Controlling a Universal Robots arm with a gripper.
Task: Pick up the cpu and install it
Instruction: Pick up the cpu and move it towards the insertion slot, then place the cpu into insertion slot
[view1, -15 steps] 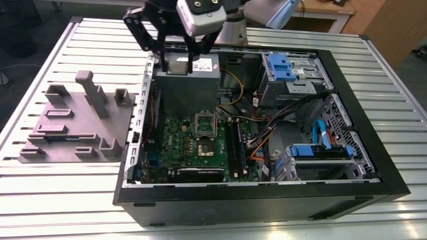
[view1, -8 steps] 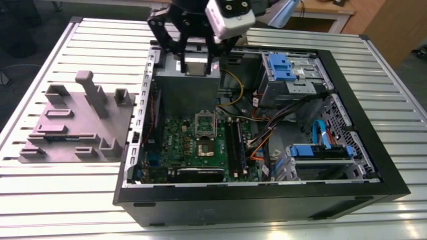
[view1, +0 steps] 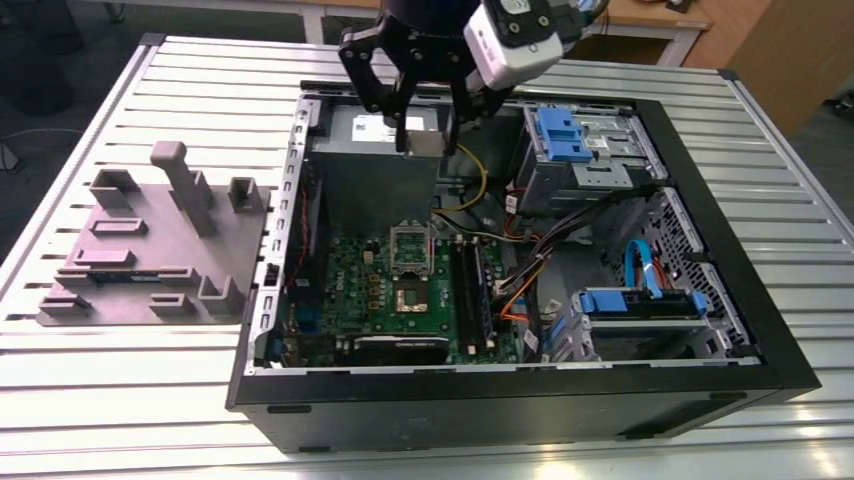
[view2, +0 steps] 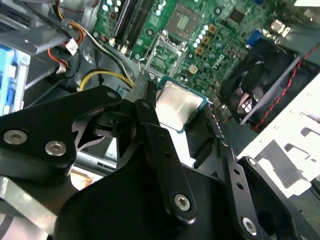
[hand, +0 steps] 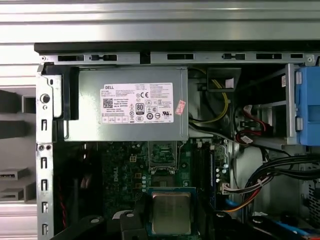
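Note:
The cpu is a small square chip with a silver-grey top, held in the air above the open computer case. My gripper is shut on it, a black finger on each side. In both wrist views the cpu sits flat between the fingers, with a thin blue-green edge showing. It hangs over the far end of the green motherboard, near the grey power-supply box. The open socket lies lower on the board, its metal load plate raised.
Black memory slots run beside the socket. Bundled cables cross toward blue drive cages. A black fan stands by the board. A grey fixture block rests on the slatted table at the exterior view's left.

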